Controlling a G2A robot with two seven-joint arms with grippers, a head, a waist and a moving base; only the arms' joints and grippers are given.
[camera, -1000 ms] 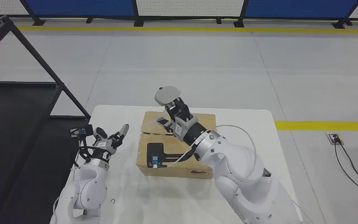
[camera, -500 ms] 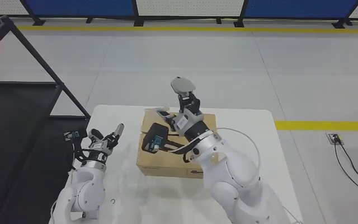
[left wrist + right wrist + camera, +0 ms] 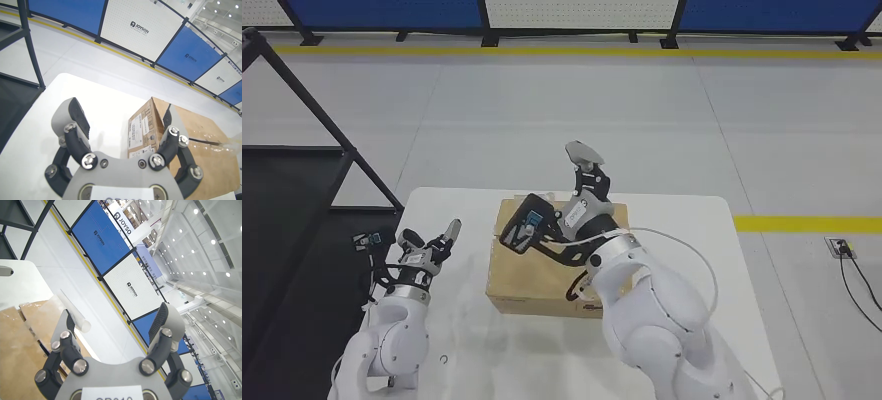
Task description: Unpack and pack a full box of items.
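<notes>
A brown cardboard box (image 3: 532,285) stands closed in the middle of the white table (image 3: 682,230). My right gripper (image 3: 588,167) is raised above the box's far edge and open. In the right wrist view a curled strip of clear tape (image 3: 80,318) stands loose behind one finger of the right gripper, above the box (image 3: 15,336). My left gripper (image 3: 438,241) hovers over the table left of the box, open and holding nothing. In the left wrist view the left gripper (image 3: 121,108) faces the box (image 3: 200,147), whose taped top seam looks crumpled.
A black metal rack (image 3: 302,200) stands off the table's left side. A small ring-like item (image 3: 443,360) lies near the table's front left. White table surface (image 3: 98,98) lies between the left gripper and the box.
My right gripper has swung to the right along the box's far edge and turned upward. The left gripper has drifted slightly left, away from the box.
</notes>
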